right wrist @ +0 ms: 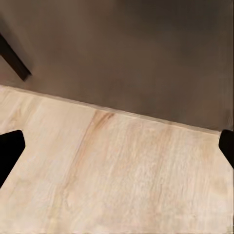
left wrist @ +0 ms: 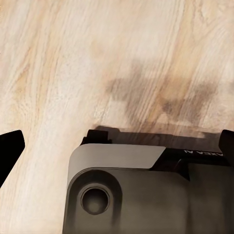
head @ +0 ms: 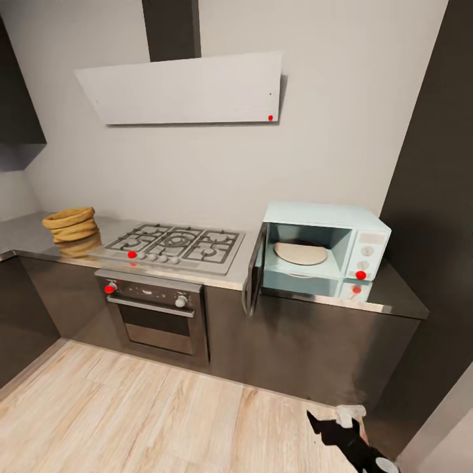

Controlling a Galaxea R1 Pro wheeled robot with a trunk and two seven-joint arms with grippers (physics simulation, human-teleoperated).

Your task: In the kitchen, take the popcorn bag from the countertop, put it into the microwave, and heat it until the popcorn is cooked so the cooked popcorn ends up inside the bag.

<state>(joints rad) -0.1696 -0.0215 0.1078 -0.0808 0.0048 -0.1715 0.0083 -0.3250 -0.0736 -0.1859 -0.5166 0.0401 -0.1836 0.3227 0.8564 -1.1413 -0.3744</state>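
Both grippers are hanging low with fingers spread apart and nothing in them. In the right wrist view I've got the right gripper point(right wrist: 117, 146) with its dark fingertips point(right wrist: 9, 151) wide at the edges of the shot, pointing at wood floor point(right wrist: 126, 175) and the foot of a dark cabinet front point(right wrist: 136, 53). Same deal for the left gripper point(left wrist: 117, 146), looking down at floorboards and part of the robot's own base point(left wrist: 146, 190).

The popcorn bag point(head: 71, 225) is far off from both grippers, up on the countertop point(head: 20, 236) at the far left end, beyond the gas hob point(head: 176, 245). The microwave point(head: 326, 246) sits on the opposite end, much nearer my right arm, door point(head: 253, 279) already swung open with the turntable plate point(head: 300, 253) showing inside.

My guess is the bag is light and soft, crumpled paper that'll squash if I clamp hard. The rolled rim looks like the sturdiest bit, so I'd pinch there, gently, and keep it upright so nothing tips out.

The counter is glossy and reflective, probably slick, so the bag may skate if I nudge it. The room's tight: a hood point(head: 184, 89) over the hob, a built-in steel oven point(head: 154, 314) below, and a dark tall wall hard against the microwave's far side.
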